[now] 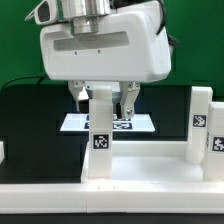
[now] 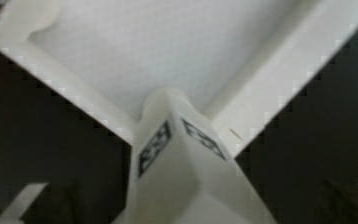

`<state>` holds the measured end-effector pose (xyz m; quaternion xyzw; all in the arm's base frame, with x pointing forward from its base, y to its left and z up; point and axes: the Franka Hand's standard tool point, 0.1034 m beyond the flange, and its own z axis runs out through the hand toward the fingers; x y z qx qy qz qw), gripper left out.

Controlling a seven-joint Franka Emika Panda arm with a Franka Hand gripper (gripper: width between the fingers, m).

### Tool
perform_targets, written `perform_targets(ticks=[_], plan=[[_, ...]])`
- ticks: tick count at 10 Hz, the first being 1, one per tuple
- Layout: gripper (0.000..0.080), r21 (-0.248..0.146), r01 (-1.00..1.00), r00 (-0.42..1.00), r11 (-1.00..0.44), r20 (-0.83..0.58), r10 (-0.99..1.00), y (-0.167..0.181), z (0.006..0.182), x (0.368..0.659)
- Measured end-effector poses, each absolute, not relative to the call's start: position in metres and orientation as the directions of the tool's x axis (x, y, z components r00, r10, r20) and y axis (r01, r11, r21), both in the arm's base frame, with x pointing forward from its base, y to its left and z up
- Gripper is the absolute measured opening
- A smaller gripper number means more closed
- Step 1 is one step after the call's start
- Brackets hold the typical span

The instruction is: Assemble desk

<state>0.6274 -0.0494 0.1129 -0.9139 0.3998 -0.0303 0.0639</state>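
Observation:
The white desk tabletop [image 1: 60, 178] lies along the front of the exterior view, with its raised rim facing up. One white square leg [image 1: 100, 135] with a black-and-white tag stands upright at a corner of it. My gripper [image 1: 105, 100] hangs over this leg's top, one finger on each side. In the wrist view the leg [image 2: 190, 165] rises from the tabletop's corner [image 2: 158, 50]. My gripper [image 2: 194, 205] is open there, with dark gaps between the leg and each finger.
Two more tagged white legs [image 1: 201, 125] [image 1: 216, 145] stand at the exterior view's right, by the tabletop's far end. The marker board [image 1: 140, 124] lies flat on the black table behind the gripper. A green wall closes the back.

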Motion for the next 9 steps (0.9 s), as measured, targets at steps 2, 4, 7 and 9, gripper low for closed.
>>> perform_targets(ticks=[2,4,7,9], plan=[[0.0649,-0.139,-0.635,0.765,-0.760,0.022,-0.643,-0.0499,0.1126,0.6274],[0.0649,-0.069,-0.327,0.941,-0.942,0.069,-0.332,-0.0514,0.1091,0.6278],[0.0649,-0.043,-0.121,0.990,-0.992,0.067,-0.124,-0.0539,0.1039,0.6328],[0.0391,-0.043,-0.132,0.989,-0.990,0.065,-0.135,-0.0542,0.1031,0.6324]])
